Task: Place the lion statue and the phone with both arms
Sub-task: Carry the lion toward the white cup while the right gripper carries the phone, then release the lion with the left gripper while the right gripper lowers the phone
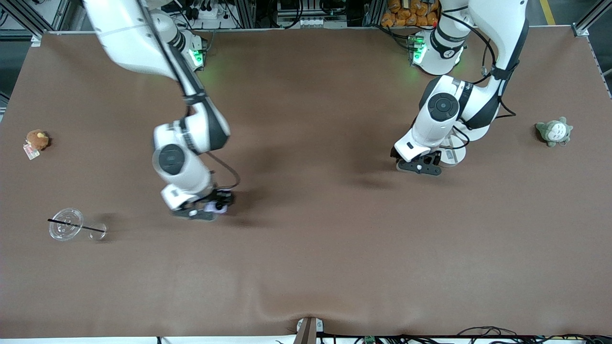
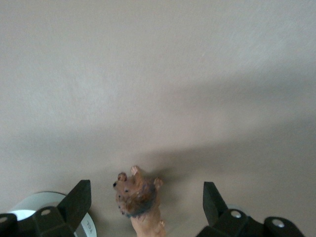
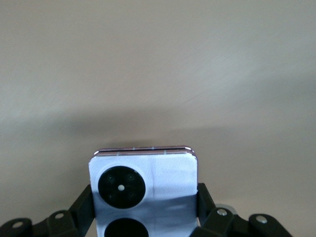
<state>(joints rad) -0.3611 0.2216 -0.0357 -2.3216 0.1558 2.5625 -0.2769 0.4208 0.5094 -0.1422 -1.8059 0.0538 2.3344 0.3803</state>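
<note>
- My right pincer (image 3: 143, 210) is pinching the small, nearly square pale lilac folded phone (image 3: 144, 195) by its two side edges, its two round black camera circles facing my wrist camera.
- From the front camera, that right pincer (image 1: 206, 210) sits low over the brown cloth surface (image 1: 306, 267), toward my right arm's end, with a sliver of the phone (image 1: 211, 206) showing lilac under the wrist.
- My left pincer (image 2: 145, 205) is spread wide, one dark finger on each side of the tiny reddish-brown lion statue (image 2: 139, 203) and neither touching it.
- The lion lies on the surface between those fingers.
- In the front view my left pincer (image 1: 420, 166) is low over the surface toward my left arm's end; the lion is hidden beneath it.
- Farther out: a round brown plush toy (image 1: 36, 140) and a clear plastic cup (image 1: 67, 223) lying on its side at my right arm's end, and a grey-green plush (image 1: 553, 131) at my left arm's end.
</note>
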